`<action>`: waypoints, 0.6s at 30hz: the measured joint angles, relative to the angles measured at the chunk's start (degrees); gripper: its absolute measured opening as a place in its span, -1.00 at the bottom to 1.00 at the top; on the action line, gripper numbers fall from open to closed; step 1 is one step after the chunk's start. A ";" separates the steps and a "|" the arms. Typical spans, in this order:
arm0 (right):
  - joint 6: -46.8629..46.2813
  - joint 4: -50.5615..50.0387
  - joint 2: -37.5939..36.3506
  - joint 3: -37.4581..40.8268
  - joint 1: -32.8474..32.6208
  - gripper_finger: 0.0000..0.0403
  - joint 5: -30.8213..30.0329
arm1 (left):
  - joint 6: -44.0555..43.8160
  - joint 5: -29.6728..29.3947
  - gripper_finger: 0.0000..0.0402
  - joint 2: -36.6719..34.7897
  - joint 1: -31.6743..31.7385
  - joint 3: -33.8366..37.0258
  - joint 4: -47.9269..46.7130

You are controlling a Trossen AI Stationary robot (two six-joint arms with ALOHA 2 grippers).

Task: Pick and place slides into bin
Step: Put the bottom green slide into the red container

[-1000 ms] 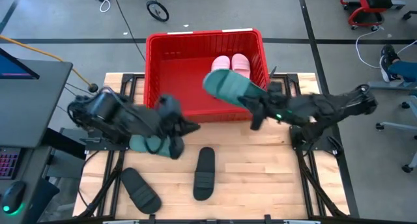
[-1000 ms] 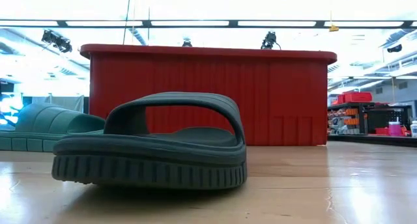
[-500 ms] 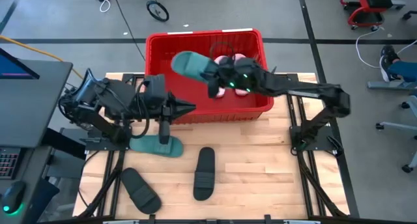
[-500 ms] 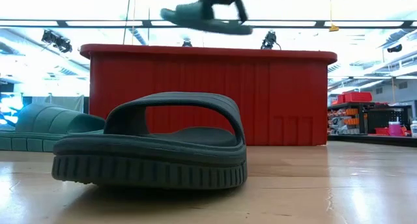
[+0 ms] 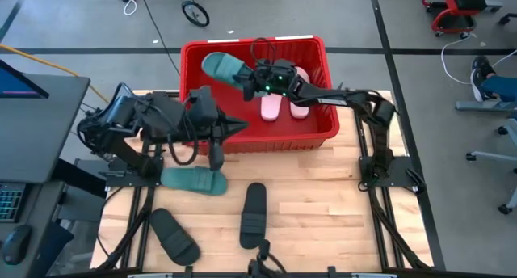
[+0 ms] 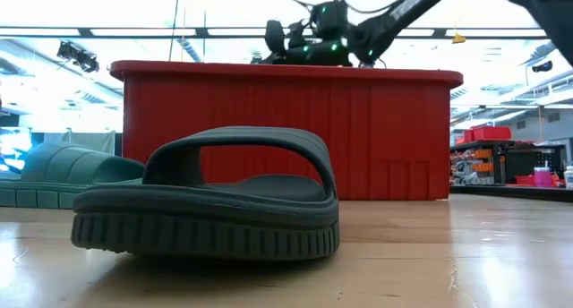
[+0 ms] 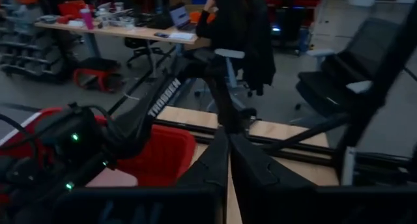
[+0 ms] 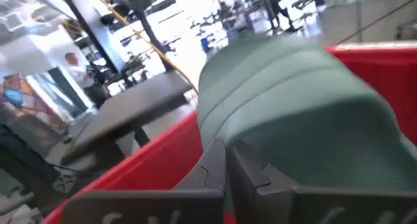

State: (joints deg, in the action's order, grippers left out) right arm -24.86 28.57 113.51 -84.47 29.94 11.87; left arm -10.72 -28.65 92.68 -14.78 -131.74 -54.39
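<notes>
The red bin [image 5: 327, 136] stands at the table's far middle, with two pink slides [image 5: 283, 104] lying inside. My right gripper [image 5: 257, 79] reaches in from the right and is shut on a green slide [image 5: 222, 69] over the bin's far left part. In the low view only the gripper [image 6: 313, 38] shows above the bin's rim [image 6: 286, 72]. My left gripper [image 5: 239, 129] hangs shut and holds nothing at the bin's near left wall. A second green slide [image 5: 194, 180] and two black slides [image 5: 253, 214] [image 5: 174, 236] lie sole-down on the table. My right gripper pinches the green slide's end [image 8: 225, 136] nearest the wrist between its two fingers. The fingers come level from the table's right and lie along the slide. The slide reaches out past the fingertips toward the bin's far left corner, clear of the bin's floor.
Bare wood lies to the right of the black slides. The left arm [image 5: 145, 120] stands over the table's left side. A monitor and desk [image 5: 32, 92] sit beyond the left edge. A person sits at a desk [image 7: 234, 28] in the room behind.
My right gripper has swung the green slide from above the bin's near right rim toward the far left and down, so the slide now sits low over the bin's far left part. My left gripper has drawn up and away from the green slide on the table, staying shut.
</notes>
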 joint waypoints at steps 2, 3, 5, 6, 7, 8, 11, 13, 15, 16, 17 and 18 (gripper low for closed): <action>0.01 -0.86 3.10 -2.43 1.11 -0.98 1.86 | 0.00 -0.08 -0.88 0.00 1.23 0.00 0.00; 0.02 -2.07 4.81 -3.95 1.78 -0.98 3.55 | -0.04 -0.08 -0.89 0.00 1.97 0.00 0.02; 0.16 -4.61 8.75 -7.77 2.96 -0.98 7.32 | -0.20 -0.08 -0.90 0.00 3.16 0.00 0.02; 0.47 -5.99 10.58 -9.90 3.51 -0.98 9.25 | -0.20 -0.08 -0.91 0.00 3.83 0.00 0.02; 1.08 -7.32 12.36 -12.24 3.93 -0.98 10.33 | -0.23 -0.06 -0.92 0.00 4.40 0.00 0.03; 1.37 -8.59 13.97 -14.99 4.26 -0.98 10.60 | -0.57 -0.06 -0.93 0.00 4.99 0.00 0.05; 2.98 -15.47 17.60 -23.41 4.77 -0.98 11.15 | -2.38 -0.06 -0.95 0.00 6.73 0.00 0.04; 5.92 -22.79 19.70 -28.88 5.15 -0.98 10.57 | -3.86 -0.08 -0.95 0.00 7.63 0.00 0.04; 9.74 -30.64 21.63 -33.54 5.36 -0.98 8.97 | -5.11 -0.08 -0.93 0.00 8.35 0.00 0.04; 11.56 -33.90 22.26 -35.39 5.51 -0.98 7.26 | -5.43 -0.08 -0.92 0.00 8.61 0.00 0.04; 12.94 -36.74 22.73 -36.77 5.61 -0.98 6.09 | -5.77 -0.08 -0.91 0.00 8.88 0.00 0.04; 14.19 -38.73 23.04 -37.86 5.61 -0.98 4.45 | -6.37 -0.06 -0.91 0.00 9.12 0.00 0.04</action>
State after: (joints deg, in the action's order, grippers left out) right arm -10.67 -10.16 136.55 -122.33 35.55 16.32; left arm -17.09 -28.71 92.68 -5.66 -131.74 -54.35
